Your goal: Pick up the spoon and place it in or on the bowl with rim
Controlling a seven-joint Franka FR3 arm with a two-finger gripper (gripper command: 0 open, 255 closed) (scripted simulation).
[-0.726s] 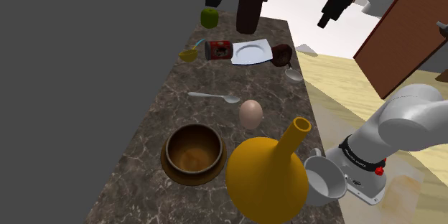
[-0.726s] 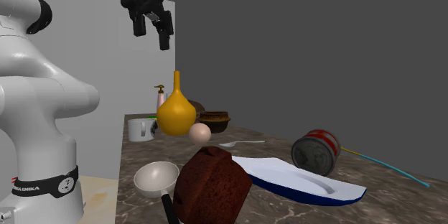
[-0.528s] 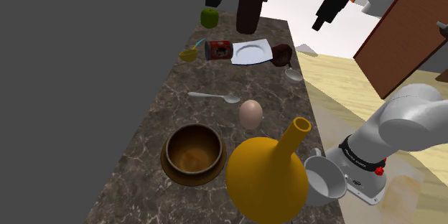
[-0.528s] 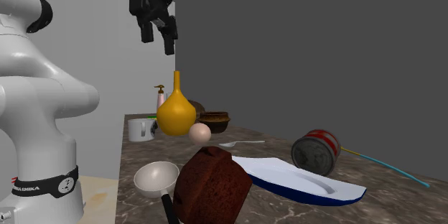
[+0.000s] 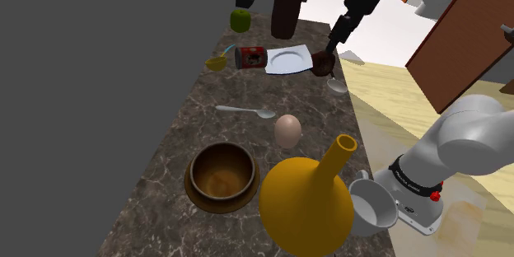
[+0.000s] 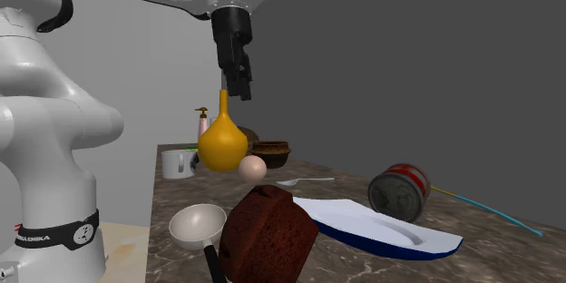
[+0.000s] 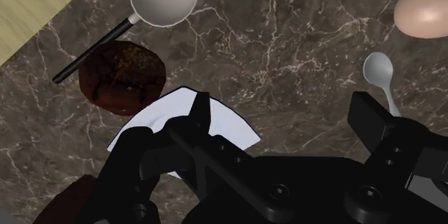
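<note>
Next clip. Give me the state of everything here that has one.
gripper: open, empty, above the counter.
spoon: lying flat on the counter, untouched.
brown bowl: upright, empty.
yellow vase: upright.
red can: lying on its side.
white mug: upright, empty.

Pale grey spoon [image 5: 245, 111] lies flat on the dark, veined worktop [image 5: 161, 173]. Its small oval bowl end is toward the shoulder view's right and its thin handle runs off to that view's left. Nearer that camera and well apart from it stands the brown bowl [image 5: 221, 175], upright, round and deep. It has a broad rim flaring around it like a saucer, and its hollow is a lighter, mottled brown. The 2 do not touch.
</note>
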